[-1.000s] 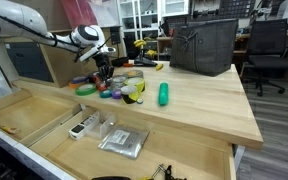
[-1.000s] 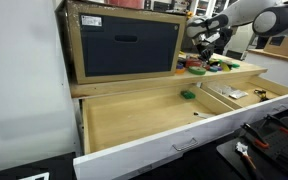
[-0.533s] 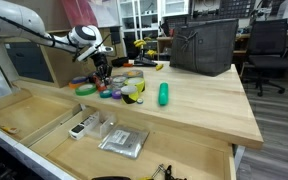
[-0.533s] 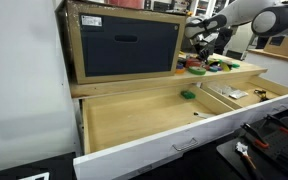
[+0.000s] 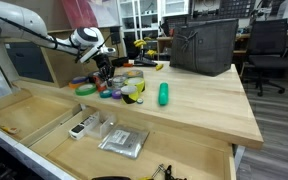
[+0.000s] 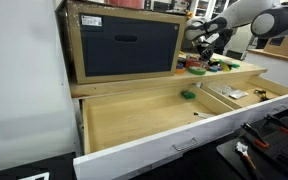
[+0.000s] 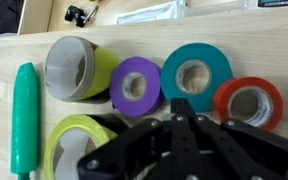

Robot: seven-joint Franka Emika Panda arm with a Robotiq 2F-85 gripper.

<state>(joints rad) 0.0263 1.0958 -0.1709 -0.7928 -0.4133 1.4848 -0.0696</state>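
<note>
My gripper [image 7: 181, 104] is shut, its black fingers pressed together with nothing visible between them. It hangs just above a cluster of tape rolls on the wooden tabletop. Directly past the fingertips lie a purple roll [image 7: 136, 85] and a teal roll [image 7: 196, 75]. A red roll [image 7: 249, 103] sits to the right. Two yellow-green rolls, one tilted [image 7: 79, 68] and one flat [image 7: 72, 146], lie to the left, beside a green marker [image 7: 24, 115]. In both exterior views the gripper [image 5: 102, 72] [image 6: 202, 50] hovers over the same rolls [image 5: 109, 89].
A green marker [image 5: 164, 94] lies mid-table. A black bin [image 5: 202, 45] stands at the back of the wooden top [image 5: 214, 110]. Below, an open drawer [image 5: 44, 115] holds a packet [image 5: 122, 142] and small items. A large framed box [image 6: 124, 45] stands on the table's far end.
</note>
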